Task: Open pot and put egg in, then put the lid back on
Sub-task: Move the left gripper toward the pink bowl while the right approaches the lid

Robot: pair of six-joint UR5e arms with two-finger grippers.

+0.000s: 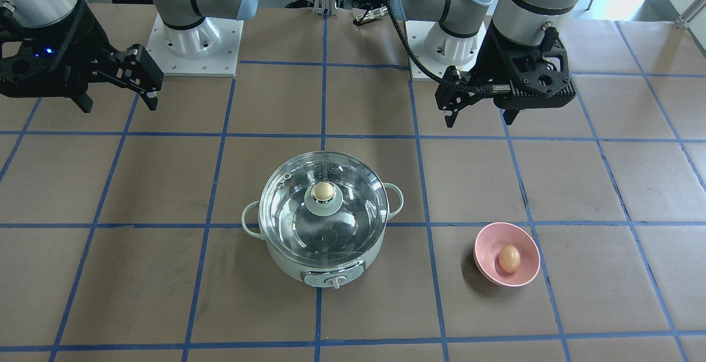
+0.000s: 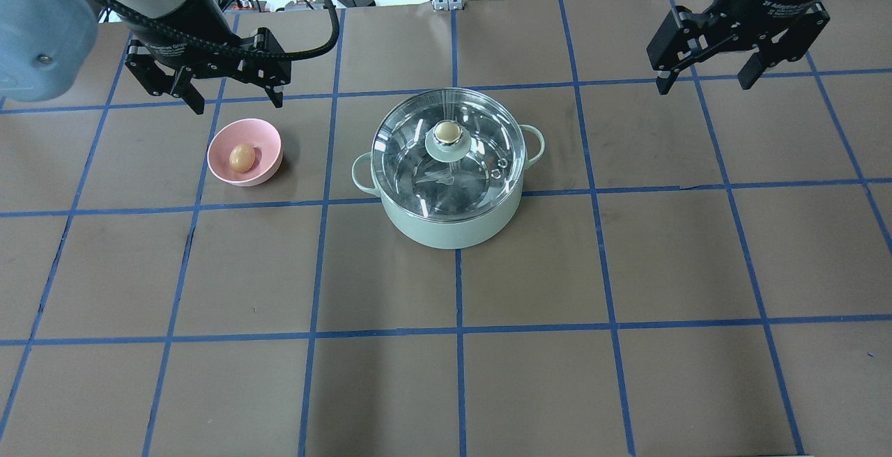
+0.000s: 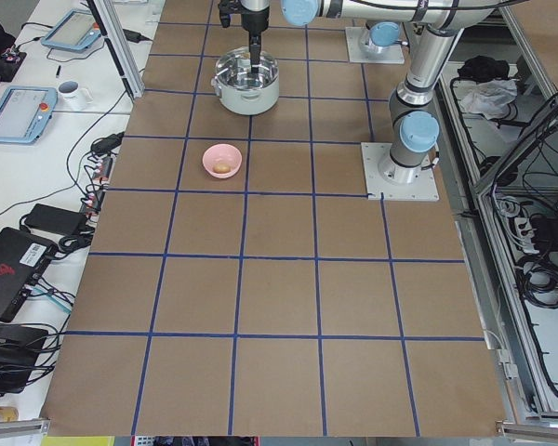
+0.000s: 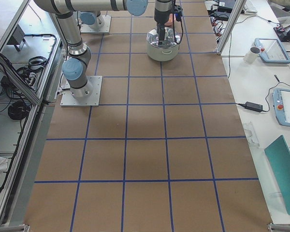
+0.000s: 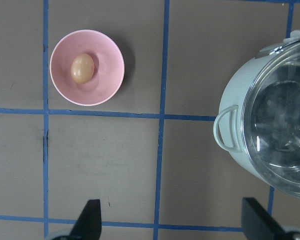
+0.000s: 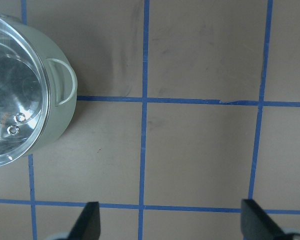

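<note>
While the clear glass lid (image 2: 418, 157) sits on the round mint-green pot (image 2: 453, 227) mid-table (image 2: 529, 373), the small light-brown egg (image 2: 242, 158) lies in a pink bowl (image 2: 265, 138) apart, on the pot's left. The left pincer (image 2: 238, 104) hangs spread and empty near the bowl. The right pincer (image 2: 702, 86), equally spread, hangs well apart.

Pot (image 2: 449, 223) sits near the middle of the surface (image 2: 529, 373), lid (image 2: 418, 164) seated on its rim. Its control knob (image 1: 335, 281) faces the operators' side, away from the robot. Side handles point to the robot's left and right.

Bowl (image 2: 268, 138) stands on the robot's left of the pot, well apart from it. Egg (image 2: 242, 157) lies in the bowl.

I see the left jaws raised above the surface near the bowl; fore-aft offset I cannot tell. Right jaws are raised on the robot's right of the pot, well apart from it.
</note>
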